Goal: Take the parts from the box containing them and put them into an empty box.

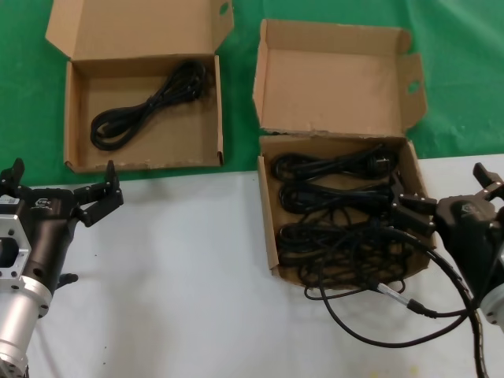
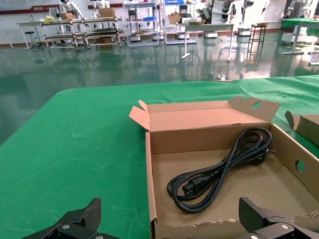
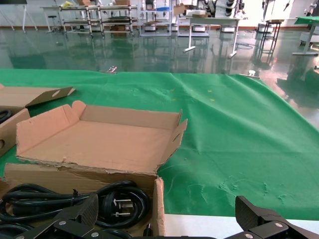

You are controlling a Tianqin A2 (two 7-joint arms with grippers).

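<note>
Filling the winged-lid box (image 1: 268,206) at centre right of the head view, black cables (image 1: 339,213) lie heaped, one trailing over its near wall. One cable (image 1: 150,104) lies in the flat-lidded box (image 1: 72,126) at upper left. Right gripper (image 1: 411,210) hovers spread wide over the heap's right edge, holding nothing. Left gripper (image 1: 59,191) rests at lower left, jaws wide, empty.

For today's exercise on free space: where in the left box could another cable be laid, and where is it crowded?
In the left box, one cable runs diagonally; the floor is bare in the corner nearest the right box and the opposite far corner. The right box is crowded with tangled cables, some spilling over its near wall.
</note>
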